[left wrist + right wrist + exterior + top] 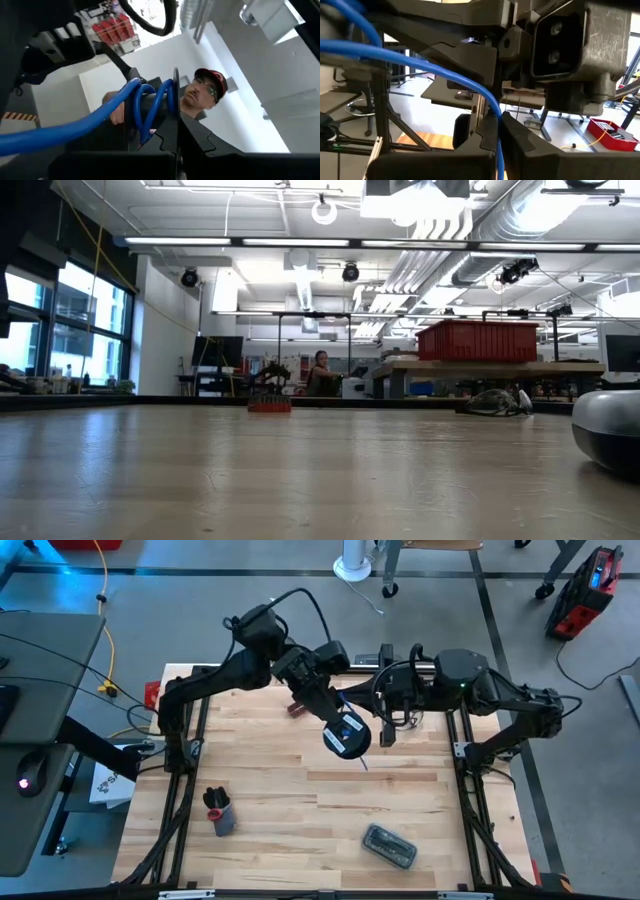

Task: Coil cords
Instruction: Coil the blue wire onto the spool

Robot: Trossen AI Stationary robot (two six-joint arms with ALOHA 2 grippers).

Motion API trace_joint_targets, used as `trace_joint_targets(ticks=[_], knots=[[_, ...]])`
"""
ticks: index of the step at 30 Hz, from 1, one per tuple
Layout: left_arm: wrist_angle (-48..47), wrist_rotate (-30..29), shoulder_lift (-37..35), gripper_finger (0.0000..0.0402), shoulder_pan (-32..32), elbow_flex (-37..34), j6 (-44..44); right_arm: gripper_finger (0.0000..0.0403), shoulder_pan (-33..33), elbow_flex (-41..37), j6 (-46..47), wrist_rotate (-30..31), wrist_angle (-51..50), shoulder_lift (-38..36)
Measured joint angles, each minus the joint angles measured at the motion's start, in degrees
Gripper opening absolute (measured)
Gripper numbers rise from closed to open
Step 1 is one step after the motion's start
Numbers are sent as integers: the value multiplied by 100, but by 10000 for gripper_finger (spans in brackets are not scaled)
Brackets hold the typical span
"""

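Note:
A round black reel (346, 735) with a blue-white patch hangs above the middle of the table's far half. My left gripper (331, 719) is shut on it. The blue cord (150, 107) is wound in a few turns round the reel's hub and runs off from it toward my right gripper (388, 732). That gripper stands just right of the reel, also raised, and is shut on the cord (420, 57). A short cord tail (362, 762) hangs below the reel. My left gripper (176, 137) pinches the reel's thin black disc (175, 95) by its edge between the two fingers. The fingers come about level from the table's far left. The reel is lifted clear of the table, its patched face up. My right gripper (498, 127) pinches a single strand of the blue cord (496, 111) between its two fingers. The fingers come level from the table's right and lie across the cord. From them the cord bows away toward the reel, and a short piece (498, 150) drops below them.
A grey-green case (390, 845) lies near the table's front right, and a dark cylinder with a red-black top (220, 812) at the front left. A small reddish thing (295, 708) lies under the left arm. A person (205, 92) stands beyond the table.

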Motion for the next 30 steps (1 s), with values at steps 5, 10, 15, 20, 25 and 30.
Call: trace_joint_targets(ticks=[5,10,15,20,25,30], knots=[[325,71,0,0,134,0,-31,4,66,0,-74,19,-3,-70],[506,-10,-19,0,269,0,126,3,86,-1,-108,192,65,-230],[557,-45,-28,0,378,0,349,1,86,0,-58,132,461,-291],[573,-120,-28,0,506,0,629,1,90,0,-3,75,563,-237],[763,-196,-28,0,511,0,631,1,88,0,210,-184,776,-177],[1173,-347,-23,0,507,0,443,1,75,0,412,-160,935,-124]])
